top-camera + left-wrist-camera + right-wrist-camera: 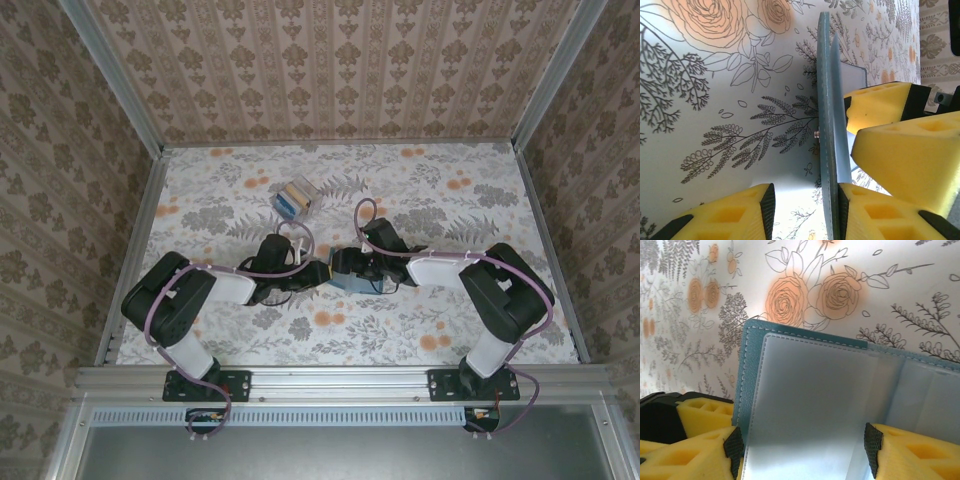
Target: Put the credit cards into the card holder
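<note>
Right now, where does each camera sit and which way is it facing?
Top external: above, behind the bases, looking down at the floral table; both arms meet at the dark teal folding card holder.
Left wrist: on left arm, facing the holder's edge past the left gripper.
Right wrist: on right arm, facing the holder's clear sleeve past the right gripper.
Shared: all three see the holder.

The top camera looks steeply down from the near edge over the whole table (400, 180); both wrist cameras (very close) share the card holder (826, 125) (746, 375), from opposite sides.
</note>
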Robot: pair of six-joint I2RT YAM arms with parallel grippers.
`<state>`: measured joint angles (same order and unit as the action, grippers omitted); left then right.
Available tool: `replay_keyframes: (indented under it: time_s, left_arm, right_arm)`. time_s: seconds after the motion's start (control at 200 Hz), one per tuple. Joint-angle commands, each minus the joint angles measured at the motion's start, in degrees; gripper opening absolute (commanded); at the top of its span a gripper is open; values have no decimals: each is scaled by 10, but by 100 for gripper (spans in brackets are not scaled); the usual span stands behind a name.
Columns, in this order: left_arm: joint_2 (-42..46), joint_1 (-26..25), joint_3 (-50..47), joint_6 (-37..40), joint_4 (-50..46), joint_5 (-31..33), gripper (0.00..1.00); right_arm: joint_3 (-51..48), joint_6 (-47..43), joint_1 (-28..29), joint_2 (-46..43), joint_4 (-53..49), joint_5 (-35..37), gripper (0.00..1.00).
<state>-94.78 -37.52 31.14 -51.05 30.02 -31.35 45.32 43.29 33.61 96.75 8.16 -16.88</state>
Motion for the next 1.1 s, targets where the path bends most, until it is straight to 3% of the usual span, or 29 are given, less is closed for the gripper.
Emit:
replay_keyframes:
  time_s: [0.0, 0.12, 0.3, 0.43, 0.6, 1.095]
  left_arm:
    - [-7, -6, 16, 0, 13, -12, 35]
    - [-7, -10, 16, 0, 14, -14, 26]
    - [-8, -13, 22, -1, 14, -16, 21]
    - [-15, -16, 27, -4, 16, -16, 16]
    - [-25, -17, 25, -13, 33, -22, 0]
    - [-37, -24, 5, -55, 111, -39, 0]
  right_arm:
    - [16, -11, 5, -8, -58, 43, 69]
    - [16, -9, 7, -9, -65, 54, 65]
    - [13, -10, 7, -15, -68, 58, 60]
    - [-3, -12, 7, -28, -46, 45, 68]
    - [-12, -14, 6, -53, -54, 61, 74]
    - [6, -13, 15, -7, -93, 88, 70]
